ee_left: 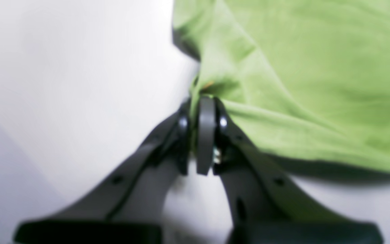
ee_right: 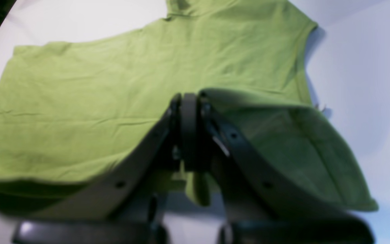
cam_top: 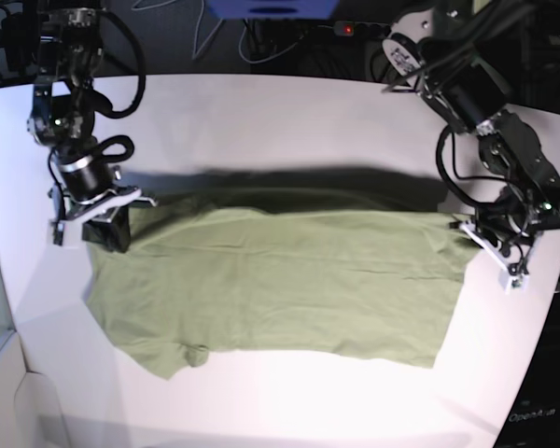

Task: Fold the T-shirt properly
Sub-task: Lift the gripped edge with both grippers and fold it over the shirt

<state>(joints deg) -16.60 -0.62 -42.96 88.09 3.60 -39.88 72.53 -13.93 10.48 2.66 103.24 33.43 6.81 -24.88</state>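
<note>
While both grippers pinch its far edge, the shirt (cam_top: pixel 280 280) lies mid-frame on the table (cam_top: pixel 280 112). Left gripper (ee_left: pixel 201 101): closed on cloth. Right gripper (ee_right: pixel 190 98): closed on cloth. Risk: uneven pull may slip an edge or skew the fold.

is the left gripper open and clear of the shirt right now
No, in the left wrist view the left gripper is shut, pinching an edge of the T-shirt between its jaws.
</note>
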